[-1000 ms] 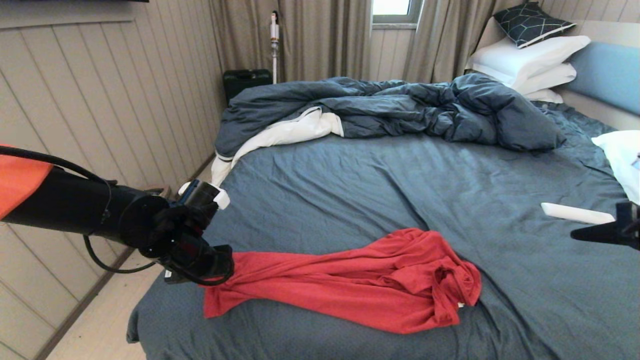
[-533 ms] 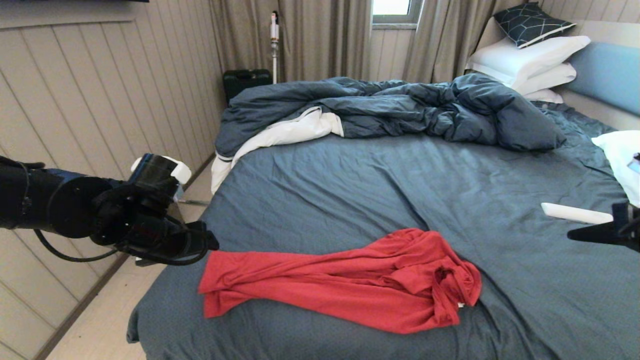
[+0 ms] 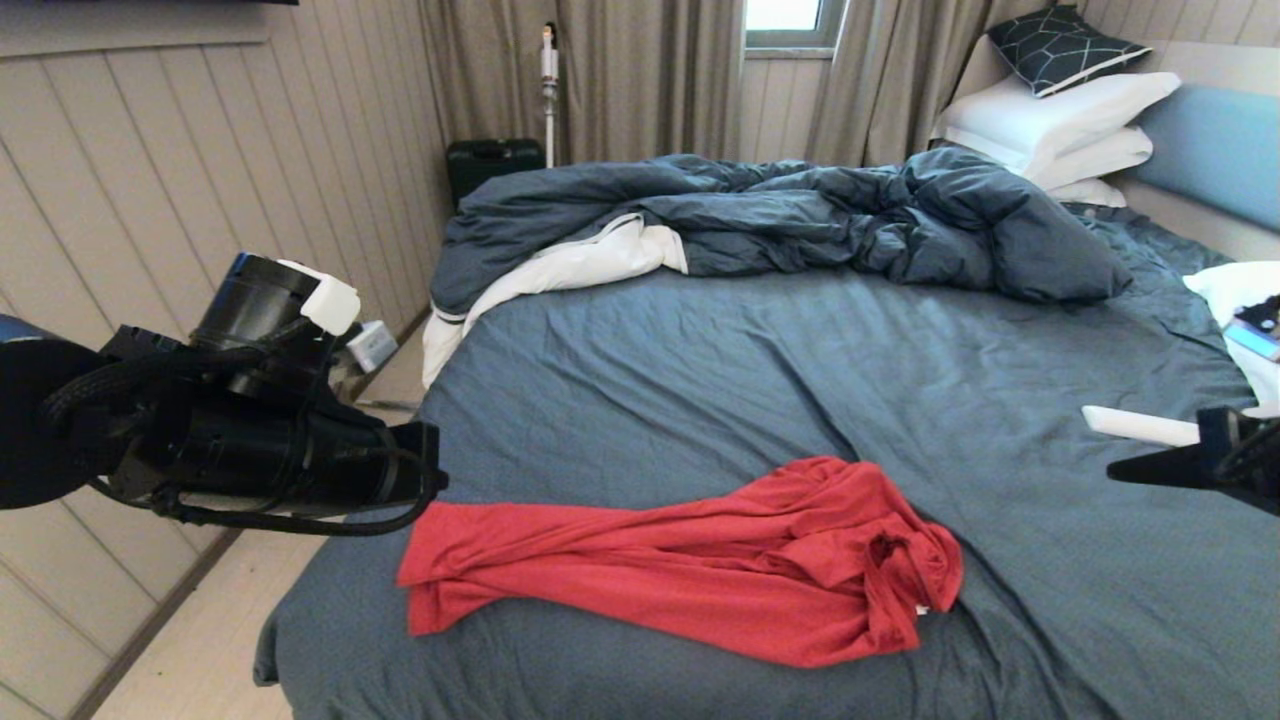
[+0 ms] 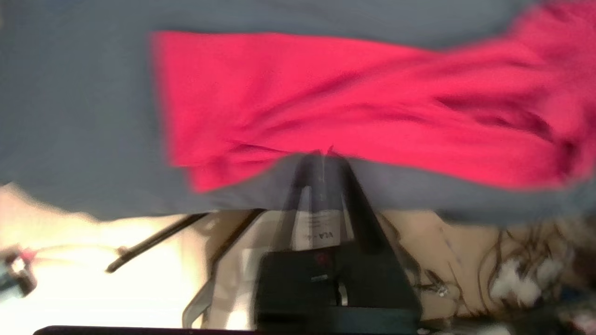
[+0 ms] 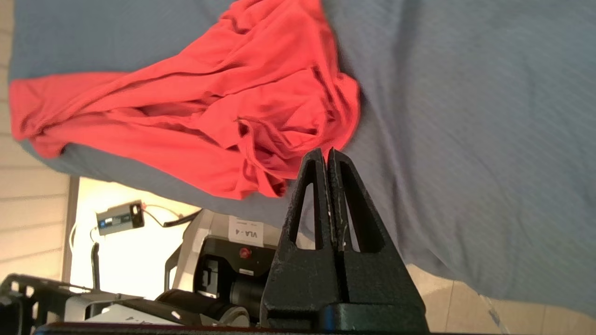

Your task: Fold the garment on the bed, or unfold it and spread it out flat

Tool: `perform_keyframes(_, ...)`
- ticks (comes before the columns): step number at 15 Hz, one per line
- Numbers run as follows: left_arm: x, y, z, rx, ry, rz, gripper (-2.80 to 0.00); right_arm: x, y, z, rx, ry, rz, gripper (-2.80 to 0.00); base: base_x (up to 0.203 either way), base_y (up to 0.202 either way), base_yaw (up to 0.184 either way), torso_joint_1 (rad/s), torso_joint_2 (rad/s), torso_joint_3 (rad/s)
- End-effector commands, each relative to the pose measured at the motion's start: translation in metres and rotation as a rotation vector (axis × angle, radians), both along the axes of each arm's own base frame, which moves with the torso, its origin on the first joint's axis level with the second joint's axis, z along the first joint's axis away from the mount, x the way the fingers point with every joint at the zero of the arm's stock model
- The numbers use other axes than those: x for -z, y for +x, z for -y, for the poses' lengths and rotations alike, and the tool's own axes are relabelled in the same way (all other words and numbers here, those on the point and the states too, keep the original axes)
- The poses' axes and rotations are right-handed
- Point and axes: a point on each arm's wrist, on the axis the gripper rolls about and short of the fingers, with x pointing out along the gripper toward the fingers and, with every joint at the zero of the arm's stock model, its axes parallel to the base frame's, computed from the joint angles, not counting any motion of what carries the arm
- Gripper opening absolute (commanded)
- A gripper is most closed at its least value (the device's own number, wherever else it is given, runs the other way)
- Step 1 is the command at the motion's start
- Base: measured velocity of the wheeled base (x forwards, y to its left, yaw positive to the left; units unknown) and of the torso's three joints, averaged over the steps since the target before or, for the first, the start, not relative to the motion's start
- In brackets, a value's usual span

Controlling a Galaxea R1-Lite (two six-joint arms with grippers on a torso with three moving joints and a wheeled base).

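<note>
Red T-shirt (image 3: 690,565) stretched in a rumpled band across near bed (image 3: 800,360); left gripper (image 3: 425,480) closed, empty, beside its left end; right gripper (image 5: 327,156) closed, idle.

My right gripper (image 5: 327,156) has its two black fingers pressed together, empty, hanging over the blue-grey bed sheet (image 5: 465,139). Its tips sit well to the right of the bunched end of the red T-shirt (image 5: 209,116), not touching it as far as I can tell. The shirt lies rumpled and stretched along the bed's edge.
</note>
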Motion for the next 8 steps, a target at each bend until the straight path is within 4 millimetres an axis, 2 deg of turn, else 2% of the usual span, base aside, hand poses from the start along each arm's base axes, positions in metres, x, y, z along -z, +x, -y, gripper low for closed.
perform_keyframes(1, 0.001, -0.007, 0.019, 0.077, 0.0, 0.006, -2.8, 0.005, 0.007, -0.005, -0.033, 0.008, -0.016, -2.8, 0.0, 0.0, 0.0, 0.0, 0.0, 0.0)
perform_keyframes(4, 0.016, -0.011, 0.041, 0.207, 0.083, 0.0, -2.8, 0.018, 0.015, -0.003, -0.04, 0.002, -0.001, -2.8, 0.0, 0.0, 0.0, 0.0, 0.0, 0.0)
perform_keyframes(8, 0.043, -0.001, 0.06, 0.356, 0.211, -0.015, -2.8, 0.036, 0.018, -0.005, -0.054, -0.001, 0.014, -2.8, 0.0, 0.0, 0.0, 0.0, 0.0, 0.0)
